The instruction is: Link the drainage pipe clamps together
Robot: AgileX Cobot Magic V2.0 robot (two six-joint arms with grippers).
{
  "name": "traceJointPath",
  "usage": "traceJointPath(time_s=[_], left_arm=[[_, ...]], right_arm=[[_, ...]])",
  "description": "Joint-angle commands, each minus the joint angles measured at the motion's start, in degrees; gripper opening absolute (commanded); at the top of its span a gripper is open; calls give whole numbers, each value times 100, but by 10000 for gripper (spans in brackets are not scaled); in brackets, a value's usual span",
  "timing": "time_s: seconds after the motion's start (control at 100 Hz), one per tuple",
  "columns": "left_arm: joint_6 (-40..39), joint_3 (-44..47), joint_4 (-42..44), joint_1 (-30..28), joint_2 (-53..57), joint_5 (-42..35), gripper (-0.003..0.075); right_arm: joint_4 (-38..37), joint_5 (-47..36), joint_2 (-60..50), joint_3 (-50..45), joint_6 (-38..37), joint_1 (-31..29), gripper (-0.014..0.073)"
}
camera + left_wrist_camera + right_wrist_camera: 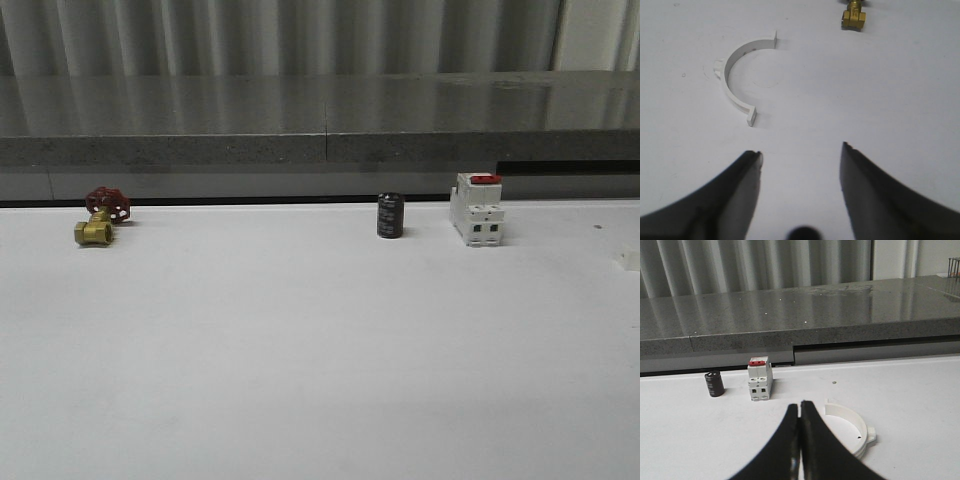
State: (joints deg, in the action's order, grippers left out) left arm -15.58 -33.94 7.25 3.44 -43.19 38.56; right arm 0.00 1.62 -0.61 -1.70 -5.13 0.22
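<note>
One white half-ring drainage pipe clamp (pixel 731 61) lies flat on the white table in the left wrist view, a short way beyond my left gripper (pixel 801 150). That gripper is open with only bare table between its dark fingers. The other white clamp half (pixel 851 414) lies on the table in the right wrist view, just beside and partly behind the fingers of my right gripper (pixel 799 404). The right gripper is shut with nothing between its fingertips, and the clamp's side lug (pixel 871 435) points away from it.
A brass valve with a red handwheel (pixel 100 215) sits at the table's far left, its brass end (pixel 853 17) beyond the left clamp. A black cylinder (pixel 390 215) and a white breaker with a red top (pixel 477 208) stand at the back right, before a grey ledge (pixel 320 150).
</note>
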Motion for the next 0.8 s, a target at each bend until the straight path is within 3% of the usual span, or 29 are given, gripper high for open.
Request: traceJointPath(time_s=[0.0,0.13,0.28,0.56,0.79], left_arm=[[-64,-211,-50,9,-37,-323,540],[-64,-368,-15,9,-241,-323,552],[-4,-1142,-2,-100,-1114,87,552],[1159,-2588,-288,-445,-2864,278,552],[2244,-3147,-828,-1114,-3896,257,552]], right_arm=[[0,-481,-106,119,54,-44,-67],[0,-481,-106,119,54,-44,-67],[0,-481,-106,119,54,-44,-67],[0,-481,-106,119,54,-44,-67],[0,-481,-106,119,54,-44,-67]])
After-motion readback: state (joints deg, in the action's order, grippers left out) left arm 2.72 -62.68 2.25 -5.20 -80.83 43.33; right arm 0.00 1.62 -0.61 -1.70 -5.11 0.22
